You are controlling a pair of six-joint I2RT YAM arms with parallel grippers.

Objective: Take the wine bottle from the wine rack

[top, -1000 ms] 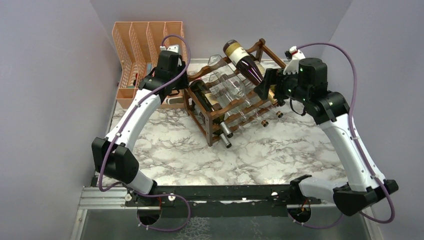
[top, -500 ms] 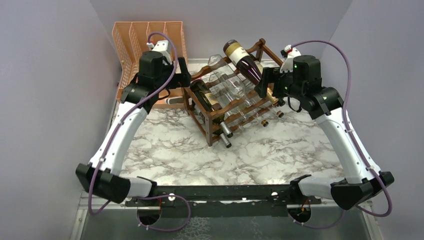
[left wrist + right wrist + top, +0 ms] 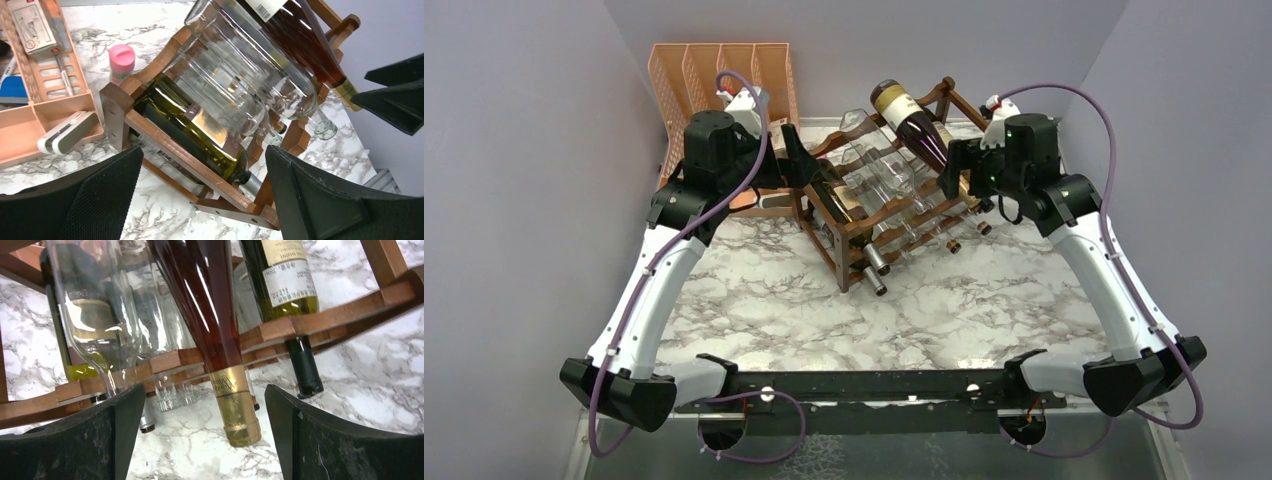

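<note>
The dark brown wine rack (image 3: 824, 235) stands at the back middle of the marble table. On its top tier lies a dark amber wine bottle (image 3: 914, 125) with a cream label, neck pointing right. My right gripper (image 3: 959, 170) is open, one finger on each side of that bottle's gold foil neck (image 3: 234, 405) and clear of it. My left gripper (image 3: 789, 150) is open at the rack's left end. In the left wrist view its fingers (image 3: 90, 200) flank a rail of the wine rack (image 3: 165, 142) and a green bottle (image 3: 190, 125) lying low in it.
A peach mesh organizer (image 3: 714, 90) stands at the back left, close behind the left arm. A pink-capped item (image 3: 121, 59) and a white device (image 3: 67, 132) lie by it. Clear glass bottles (image 3: 874, 160) fill the rack's middle. Grey walls close in on three sides.
The left gripper has opened, and its arm has swung so the fingers point at the rack's left end. The right gripper has shifted a little left along the bottle's neck.
</note>
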